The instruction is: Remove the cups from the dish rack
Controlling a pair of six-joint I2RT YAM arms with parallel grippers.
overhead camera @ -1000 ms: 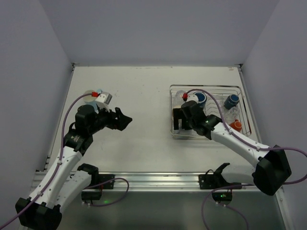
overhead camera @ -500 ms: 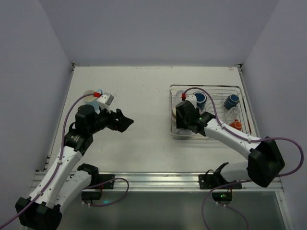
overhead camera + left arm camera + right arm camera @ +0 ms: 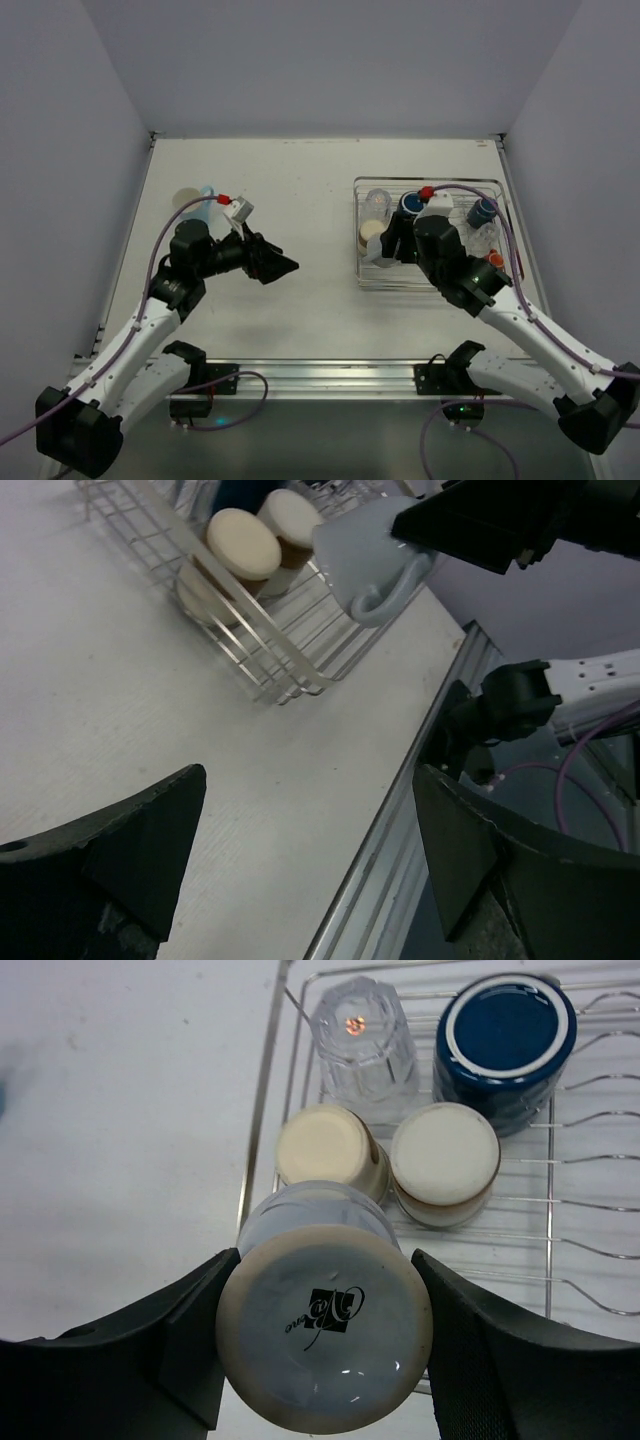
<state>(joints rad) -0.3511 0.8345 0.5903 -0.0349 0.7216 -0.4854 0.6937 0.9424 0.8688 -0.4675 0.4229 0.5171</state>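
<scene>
Top external: high above near edge, looking down on whole table [image 3: 300, 170]. Left wrist: low, oblique, well apart from dish rack [image 3: 270, 665]. Right wrist: close, straight down on rack; both share cream cups [image 3: 325, 1148]

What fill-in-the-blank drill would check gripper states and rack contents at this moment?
1. The right gripper is shut on the ____ mug, held bottom-up.
2. The left gripper is ____ and holds nothing.
3. The glass tumbler and navy cup stand ____ the dish rack.

Missing words: light blue; open; inside.
</scene>
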